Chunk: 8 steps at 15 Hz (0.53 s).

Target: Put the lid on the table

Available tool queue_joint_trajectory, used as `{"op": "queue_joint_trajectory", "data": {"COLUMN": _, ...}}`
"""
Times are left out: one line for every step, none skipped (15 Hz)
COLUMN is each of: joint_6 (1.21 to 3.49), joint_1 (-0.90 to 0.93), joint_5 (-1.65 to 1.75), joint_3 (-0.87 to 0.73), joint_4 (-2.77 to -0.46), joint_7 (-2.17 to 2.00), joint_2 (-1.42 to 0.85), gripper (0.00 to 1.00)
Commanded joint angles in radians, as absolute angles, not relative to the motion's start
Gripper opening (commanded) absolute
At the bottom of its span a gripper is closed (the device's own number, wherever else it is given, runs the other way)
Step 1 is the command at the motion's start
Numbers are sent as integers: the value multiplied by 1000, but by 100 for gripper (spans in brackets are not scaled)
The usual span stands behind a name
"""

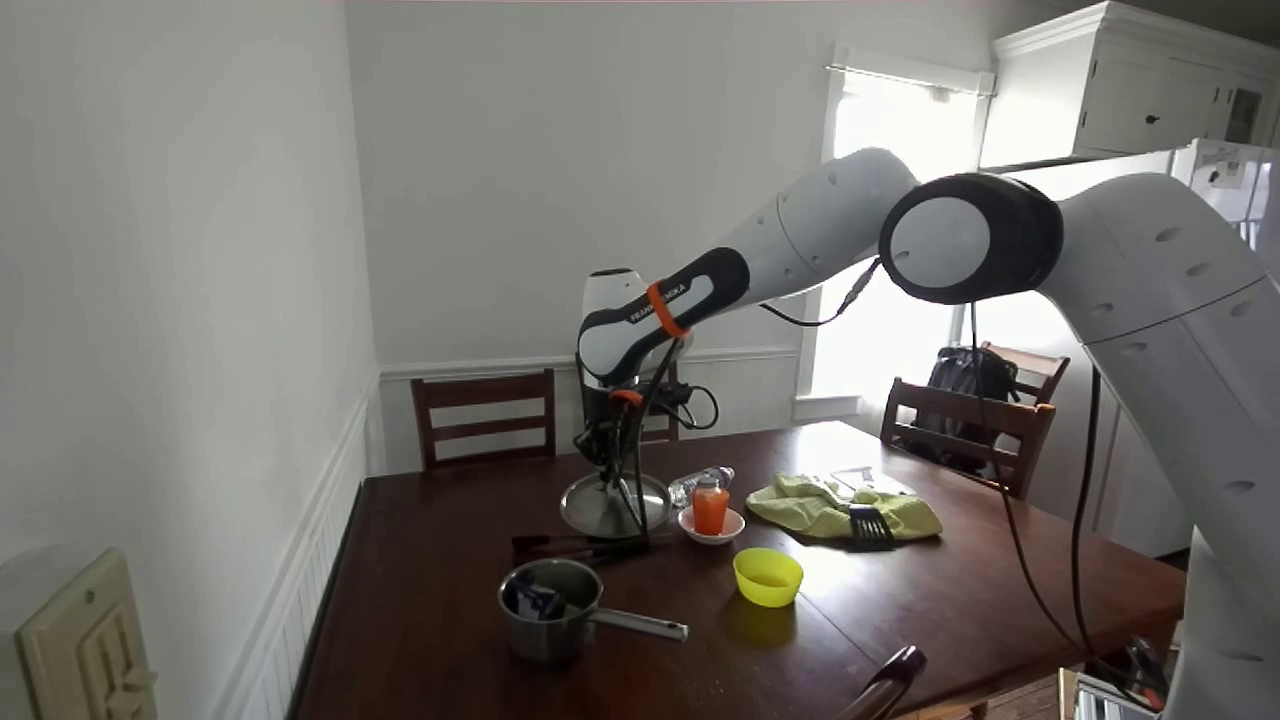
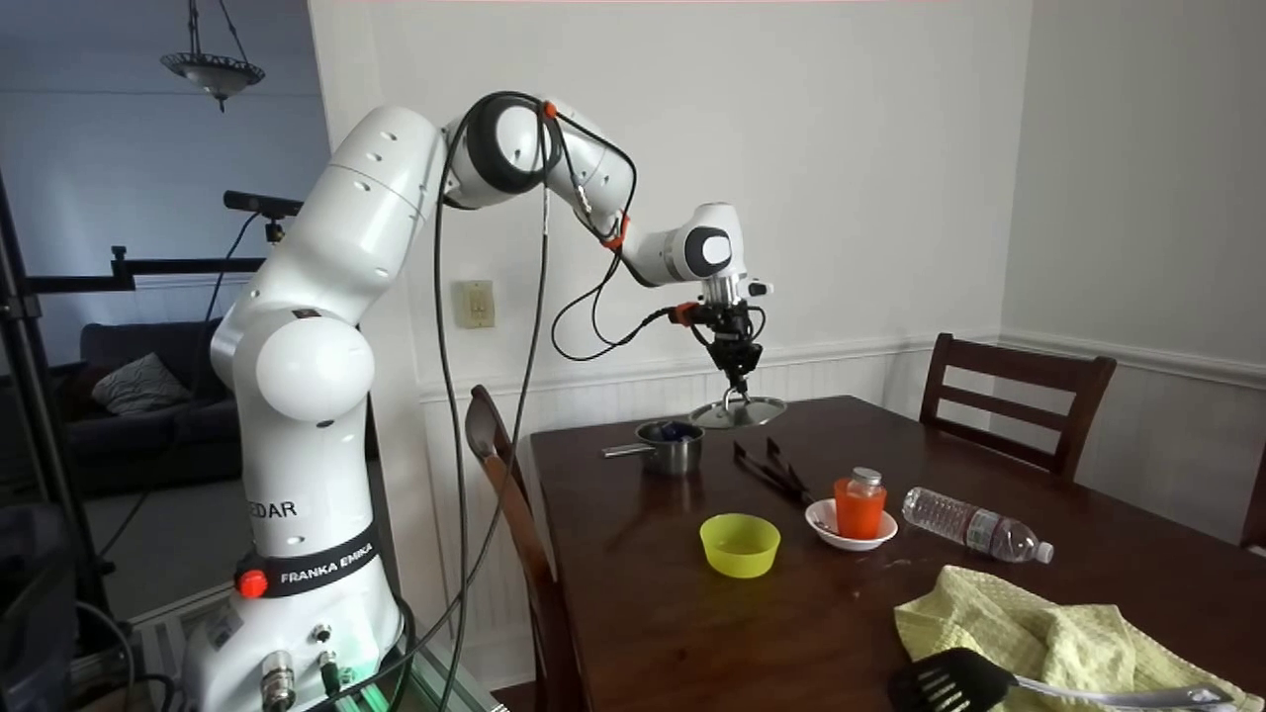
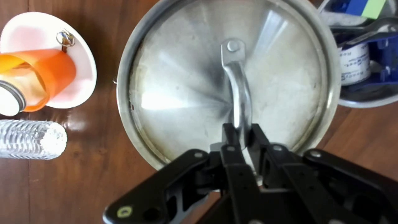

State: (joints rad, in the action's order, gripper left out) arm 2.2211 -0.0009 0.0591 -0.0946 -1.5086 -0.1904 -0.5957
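Fingers (image 3: 230, 137) of the gripper (image 3: 242, 127) clamped on the arched metal handle (image 3: 239, 87) of the lid (image 3: 177, 71), grip toward the handle's 6 o'clock end in the wrist view. Lid round, silvery, held up above the dark brown table (image 1: 430, 600). Same view, clock centred on lid: 9 o'clock, orange cup (image 3: 59, 73) on a shallow white dish (image 3: 82, 81), small capped jar (image 3: 18, 93) inside the cup; between 8 and 9, clear plastic bottle (image 3: 28, 140) lying on its side; 3 o'clock, saucepan (image 3: 370, 102) partly hidden by the lid, blue items (image 3: 385, 73) inside it. In an exterior view, again from the lid: dark tongs (image 1: 580, 547) near 6 o'clock, yellow bowl (image 1: 768, 580) at 4, pale green cloth (image 1: 800, 510) at 3 with a black-headed spatula (image 1: 870, 525) partly on it, dark wooden chair (image 1: 485, 391) at 10
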Motion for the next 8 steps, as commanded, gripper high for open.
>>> {"op": "queue_joint_trajectory", "data": {"joint_6": 2273, "joint_1": -51, "joint_5": 0, "joint_3": -114, "joint_4": -1377, "joint_7": -279, "joint_2": -702, "gripper": 4}}
{"op": "queue_joint_trajectory", "data": {"joint_6": 2280, "joint_1": -61, "joint_5": -11, "joint_3": -123, "joint_4": -1332, "joint_7": -307, "joint_2": -737, "gripper": 4}}
{"op": "queue_joint_trajectory", "data": {"joint_6": 2289, "joint_1": -72, "joint_5": -25, "joint_3": -129, "joint_4": -1282, "joint_7": -334, "joint_2": -779, "gripper": 4}}
{"op": "queue_joint_trajectory", "data": {"joint_6": 2286, "joint_1": -83, "joint_5": -32, "joint_3": -136, "joint_4": -1213, "joint_7": -371, "joint_2": -832, "gripper": 4}}
{"op": "queue_joint_trajectory", "data": {"joint_6": 2253, "joint_1": -88, "joint_5": -40, "joint_3": -153, "joint_4": -1165, "joint_7": -412, "joint_2": -871, "gripper": 4}}
{"op": "queue_joint_trajectory", "data": {"joint_6": 2204, "joint_1": -98, "joint_5": -54, "joint_3": -157, "joint_4": -1120, "joint_7": -445, "joint_2": -899, "gripper": 4}}
{"op": "queue_joint_trajectory", "data": {"joint_6": 2270, "joint_1": -84, "joint_5": -26, "joint_3": -148, "joint_4": -1269, "joint_7": -377, "joint_2": -804, "gripper": 15}}
{"op": "queue_joint_trajectory", "data": {"joint_6": 2253, "joint_1": -91, "joint_5": -33, "joint_3": -154, "joint_4": -1229, "joint_7": -400, "joint_2": -838, "gripper": 15}}
